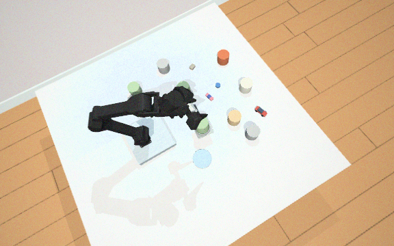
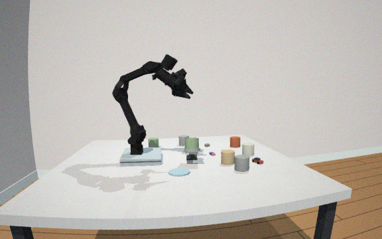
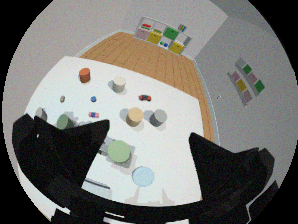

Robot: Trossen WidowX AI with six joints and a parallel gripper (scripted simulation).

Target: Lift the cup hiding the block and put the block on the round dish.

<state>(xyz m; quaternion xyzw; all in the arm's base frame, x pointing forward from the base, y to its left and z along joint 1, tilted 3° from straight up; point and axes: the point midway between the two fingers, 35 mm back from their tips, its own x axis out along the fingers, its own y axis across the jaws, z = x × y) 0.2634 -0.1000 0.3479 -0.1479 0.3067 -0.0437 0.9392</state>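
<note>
A green cup point(image 1: 202, 126) point(image 2: 191, 144) point(image 3: 119, 151) stands on the near end of the balance point(image 1: 192, 108) point(image 2: 191, 157). The matching green cup point(image 1: 183, 85) point(image 3: 63, 121) stands on the far end, partly behind the arm in the top view. Which end hangs lower I cannot tell. No block shows. The round light-blue dish point(image 1: 202, 158) point(image 2: 179, 172) point(image 3: 143, 176) lies in front of the near cup, with nothing on it. My gripper point(image 1: 201, 108) point(image 2: 191, 95) point(image 3: 150, 131) is open and empty, high above the balance, pointing forward and down.
Another green cup point(image 1: 133, 87) point(image 2: 153, 143) stands off the balance. A tan cup point(image 1: 234, 117) point(image 2: 227, 157) point(image 3: 134, 116) and a grey cup point(image 1: 252, 132) point(image 2: 241, 163) point(image 3: 158, 118) stand beyond the dish. Red, cream and grey cups, toy cars and small pieces lie farther out.
</note>
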